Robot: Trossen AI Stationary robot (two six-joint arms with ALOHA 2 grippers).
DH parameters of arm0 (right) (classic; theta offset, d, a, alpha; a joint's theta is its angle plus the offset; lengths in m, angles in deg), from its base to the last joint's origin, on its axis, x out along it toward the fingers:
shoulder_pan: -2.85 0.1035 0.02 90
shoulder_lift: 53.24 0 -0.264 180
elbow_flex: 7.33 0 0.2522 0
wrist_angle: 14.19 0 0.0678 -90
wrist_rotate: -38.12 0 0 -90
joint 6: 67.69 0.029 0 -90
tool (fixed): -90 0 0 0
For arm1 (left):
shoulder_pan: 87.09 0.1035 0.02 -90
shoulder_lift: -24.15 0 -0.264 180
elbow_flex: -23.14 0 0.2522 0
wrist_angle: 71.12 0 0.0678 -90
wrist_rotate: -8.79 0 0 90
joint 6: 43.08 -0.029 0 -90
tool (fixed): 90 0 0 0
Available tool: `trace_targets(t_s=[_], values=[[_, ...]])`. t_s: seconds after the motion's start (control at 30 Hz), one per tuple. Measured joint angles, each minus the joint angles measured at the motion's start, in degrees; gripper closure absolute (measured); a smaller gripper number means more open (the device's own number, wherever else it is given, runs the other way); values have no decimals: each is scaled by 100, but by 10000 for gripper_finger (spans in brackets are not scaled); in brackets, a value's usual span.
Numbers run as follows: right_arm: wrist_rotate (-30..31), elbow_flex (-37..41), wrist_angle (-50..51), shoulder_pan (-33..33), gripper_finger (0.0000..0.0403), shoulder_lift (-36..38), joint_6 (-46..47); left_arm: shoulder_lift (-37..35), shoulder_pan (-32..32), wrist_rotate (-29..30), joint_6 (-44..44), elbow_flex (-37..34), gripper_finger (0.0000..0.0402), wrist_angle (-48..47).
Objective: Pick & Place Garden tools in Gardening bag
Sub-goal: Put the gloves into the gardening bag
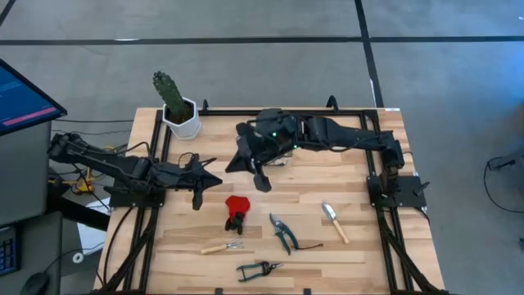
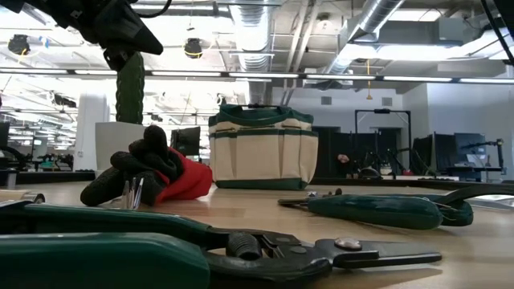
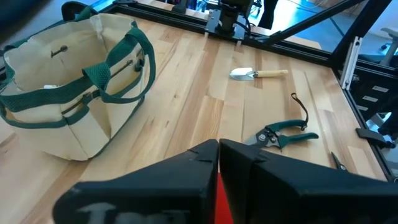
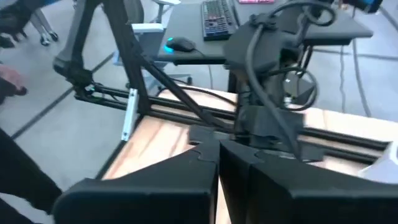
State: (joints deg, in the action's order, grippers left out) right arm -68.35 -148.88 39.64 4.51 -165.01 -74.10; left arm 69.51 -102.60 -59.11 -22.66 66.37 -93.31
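Note:
The gardening bag (image 3: 68, 93), beige canvas with green trim, stands upright on the wooden table (image 1: 352, 184); in the high view my right arm covers most of it. My right gripper (image 4: 217, 155) is shut and empty, raised over the table's middle (image 1: 237, 160) and pointing toward the left side. My left gripper (image 3: 219, 155) is also shut and empty, and hovers left of centre (image 1: 211, 180). Lying flat nearer the front are a red-and-black item (image 1: 237, 210), green pruning shears (image 1: 282, 232), a wooden-handled trowel (image 1: 334, 221), a small rake (image 1: 221, 247) and a second pair of shears (image 1: 258, 269).
A cactus in a white pot (image 1: 178, 111) stands at the far left corner of the table. Black frame rails (image 1: 155, 147) run along the table's left, right and far sides. Bare wood lies between the bag and the row of tools.

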Motion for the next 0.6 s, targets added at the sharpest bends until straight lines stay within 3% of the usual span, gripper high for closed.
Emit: trace_targets(t_s=[0.2,0.33,0.47,0.6], values=[[-73,-8,81,-18,401,65,-284,0,0,3,99,-2,398,2],[-435,93,201,-94,401,71,-324,0,4,3,112,-2,398,7],[-637,545,160,-215,401,169,-283,0,4,7,113,-2,398,9],[-523,1309,-628,-297,401,509,-56,0,4,11,111,-2,398,33]])
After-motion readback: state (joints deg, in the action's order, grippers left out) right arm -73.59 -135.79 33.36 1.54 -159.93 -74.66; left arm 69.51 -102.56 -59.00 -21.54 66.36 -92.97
